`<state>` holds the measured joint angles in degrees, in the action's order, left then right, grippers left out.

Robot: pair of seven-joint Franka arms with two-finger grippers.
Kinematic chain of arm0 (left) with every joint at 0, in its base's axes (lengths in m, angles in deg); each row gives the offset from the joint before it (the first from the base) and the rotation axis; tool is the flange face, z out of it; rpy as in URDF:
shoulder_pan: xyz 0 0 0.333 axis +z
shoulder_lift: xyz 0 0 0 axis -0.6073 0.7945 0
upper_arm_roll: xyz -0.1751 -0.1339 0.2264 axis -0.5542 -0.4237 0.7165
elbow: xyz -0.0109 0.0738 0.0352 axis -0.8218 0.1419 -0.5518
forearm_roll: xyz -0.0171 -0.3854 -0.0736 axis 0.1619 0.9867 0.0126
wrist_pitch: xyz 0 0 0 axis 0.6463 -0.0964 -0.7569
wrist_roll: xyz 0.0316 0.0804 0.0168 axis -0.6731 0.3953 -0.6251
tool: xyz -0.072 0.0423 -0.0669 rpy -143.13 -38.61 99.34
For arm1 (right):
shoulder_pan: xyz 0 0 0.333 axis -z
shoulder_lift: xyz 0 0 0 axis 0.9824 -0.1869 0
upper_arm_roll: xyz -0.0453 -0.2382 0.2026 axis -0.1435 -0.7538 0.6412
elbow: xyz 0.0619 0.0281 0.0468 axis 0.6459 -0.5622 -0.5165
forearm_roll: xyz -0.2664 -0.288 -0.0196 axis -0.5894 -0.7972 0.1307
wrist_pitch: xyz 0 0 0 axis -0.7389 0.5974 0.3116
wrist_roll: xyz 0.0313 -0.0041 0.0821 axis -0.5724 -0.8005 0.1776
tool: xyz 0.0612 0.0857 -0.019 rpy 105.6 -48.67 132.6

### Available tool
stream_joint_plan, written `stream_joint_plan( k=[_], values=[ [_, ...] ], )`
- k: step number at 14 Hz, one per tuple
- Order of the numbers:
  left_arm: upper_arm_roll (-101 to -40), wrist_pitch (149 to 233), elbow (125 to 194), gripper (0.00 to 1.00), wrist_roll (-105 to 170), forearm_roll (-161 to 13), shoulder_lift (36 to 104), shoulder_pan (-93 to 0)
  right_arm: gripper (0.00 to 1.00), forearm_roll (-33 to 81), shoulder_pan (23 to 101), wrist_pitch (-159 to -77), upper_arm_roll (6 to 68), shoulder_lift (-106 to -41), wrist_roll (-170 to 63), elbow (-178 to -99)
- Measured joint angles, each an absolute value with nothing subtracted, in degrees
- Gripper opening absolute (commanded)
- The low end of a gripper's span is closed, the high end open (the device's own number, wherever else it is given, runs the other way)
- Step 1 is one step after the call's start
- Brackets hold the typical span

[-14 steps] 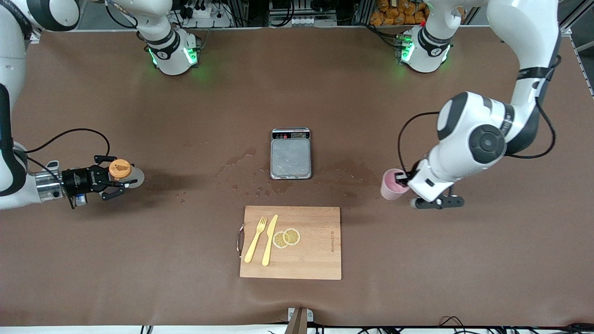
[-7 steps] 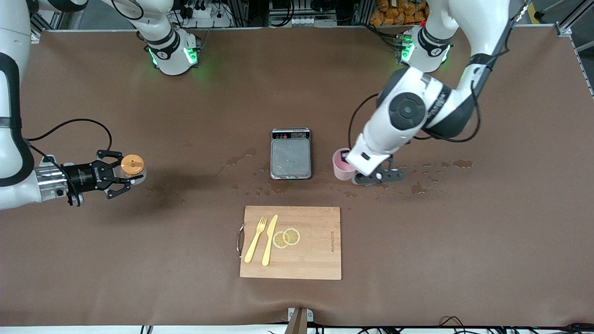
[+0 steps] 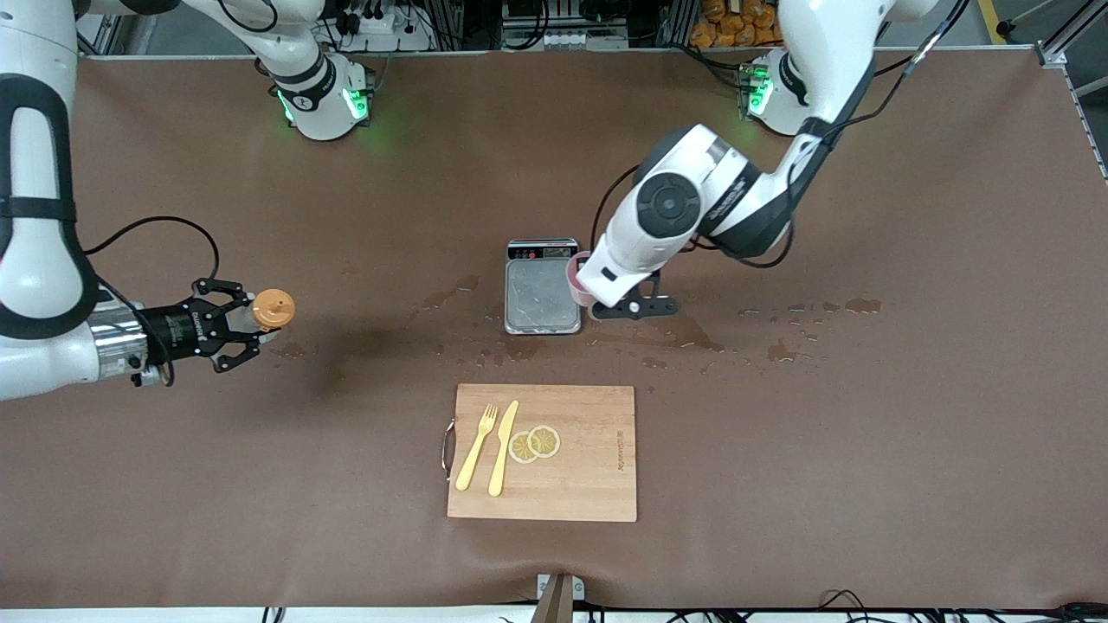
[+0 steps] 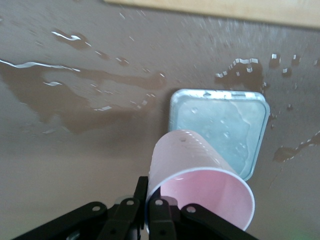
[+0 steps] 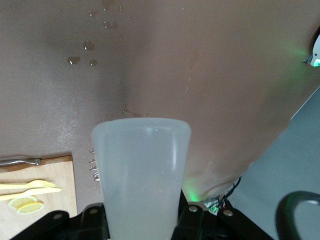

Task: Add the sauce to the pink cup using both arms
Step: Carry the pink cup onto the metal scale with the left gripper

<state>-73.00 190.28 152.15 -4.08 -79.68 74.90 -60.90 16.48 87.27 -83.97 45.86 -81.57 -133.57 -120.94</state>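
My left gripper [image 4: 148, 210] is shut on the rim wall of the pink cup [image 3: 576, 274] [image 4: 200, 175], one finger inside and one outside. The cup hangs tilted in the air over the edge of the scale [image 3: 543, 292] [image 4: 220, 125] on the side toward the left arm's end. My right gripper [image 3: 245, 324] [image 5: 142, 217] is shut on the sauce [image 3: 270, 311] [image 5: 140, 165], a whitish squeeze bottle with an orange cap. It holds the bottle above the bare table at the right arm's end. In the front view the left wrist partly hides the left gripper's fingers.
A wooden cutting board [image 3: 589, 459] lies nearer the front camera than the scale, with a yellow fork [image 3: 477, 446], a yellow knife [image 3: 503, 446] and lemon slices [image 3: 535, 444] on it. Water puddles [image 3: 684, 329] are spread around the scale and toward the left arm's end.
The left arm has carried the pink cup from the left arm's end of the table to the scale's edge. The right gripper has kept hold of the sauce and moved it toward the middle.
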Motion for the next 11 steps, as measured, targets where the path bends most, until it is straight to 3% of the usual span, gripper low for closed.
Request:
stream_joint_plan(
  k=[5, 11],
  values=[
    [-72.84, 193.49, 145.87, 0.00, -6.74, -79.66, 82.70, -66.52, 0.42, 11.63, 83.90, -83.97, 45.86, -81.52, -136.65, -119.77],
    [-72.67, 196.47, 145.25, 0.00, -7.34, -79.78, 84.78, -68.09, 0.42, 7.59, 79.11, -84.00, 45.88, -81.01, -142.72, -118.59]
  ],
)
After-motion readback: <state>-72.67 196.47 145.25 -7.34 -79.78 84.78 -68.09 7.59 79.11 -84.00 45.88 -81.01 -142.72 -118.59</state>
